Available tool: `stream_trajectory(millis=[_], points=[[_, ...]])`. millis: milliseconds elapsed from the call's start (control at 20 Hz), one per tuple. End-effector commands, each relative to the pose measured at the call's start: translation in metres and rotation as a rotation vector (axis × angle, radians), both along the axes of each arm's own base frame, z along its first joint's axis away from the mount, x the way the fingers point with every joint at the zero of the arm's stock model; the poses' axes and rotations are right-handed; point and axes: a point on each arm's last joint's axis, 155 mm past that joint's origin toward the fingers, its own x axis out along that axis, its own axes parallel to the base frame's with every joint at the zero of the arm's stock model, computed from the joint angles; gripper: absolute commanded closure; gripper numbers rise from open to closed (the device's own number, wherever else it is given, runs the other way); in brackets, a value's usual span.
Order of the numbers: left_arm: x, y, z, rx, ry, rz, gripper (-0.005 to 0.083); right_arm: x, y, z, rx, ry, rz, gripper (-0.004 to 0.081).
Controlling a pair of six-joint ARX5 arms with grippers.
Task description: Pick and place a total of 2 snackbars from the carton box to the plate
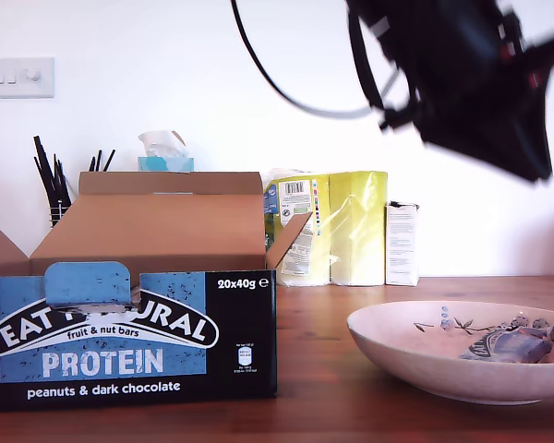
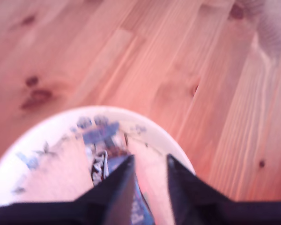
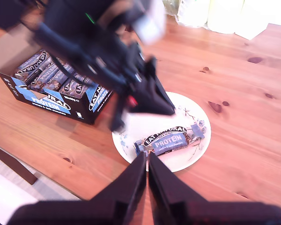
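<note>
- Table [image 1: 369, 388]: wood, reddish-brown, visible grain and dark knots, smooth with a soft sheen.
- Carton box [image 1: 129, 346]: brown matt cardboard; printed front in black and blue.
- Plate [image 1: 415, 355]: ceramic, cream-pink, smooth glaze, blue-grey flower pattern inside.
- Snackbar [image 3: 171, 140] on plate: glossy plastic-film wrapper.
- Yellow package [image 1: 337, 226]: shiny clear plastic wrap.
- My first gripper [image 2: 150, 176] and my second gripper [image 3: 147, 176]: black, matt.

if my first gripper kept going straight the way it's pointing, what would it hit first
Probably the snackbar lying in the plate: my first gripper points down at it, jaws apart. The blur makes depth uncertain.
</note>
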Motion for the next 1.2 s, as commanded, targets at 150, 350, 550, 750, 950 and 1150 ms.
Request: stream_trajectory(millis=[150, 350, 550, 750, 950, 1150], points=[[-0.006, 0.023, 0.045, -0.03, -0.032, 0.002, 0.0797, 0.0, 0.0, 0.006, 0.003, -0.031, 0.005, 0.0783], [-0.003, 0.044, 0.056, -0.043, -0.04, 0.024, 0.0797, 0.0, 0.001, 0.007, 0.003, -0.033, 0.006, 0.0783], [0.0, 0.08, 0.058, -0.066, -0.065, 0.075, 0.0797, 0.003, 0.002, 0.013, 0.007, -0.062, 0.013, 0.0783], [0.013, 0.13, 0.056, -0.075, -0.077, 0.193, 0.0797, 0.0, 0.02, 0.022, 0.046, -0.086, 0.116, 0.0783], [0.023, 0.18, 0.052, -0.064, -0.1, 0.316, 0.0797, -0.003, 0.036, 0.031, 0.063, -0.119, 0.218, 0.0783], [0.029, 0.213, 0.044, -0.028, -0.094, 0.398, 0.0797, 0.002, 0.045, 0.04, 0.075, -0.149, 0.272, 0.0783]])
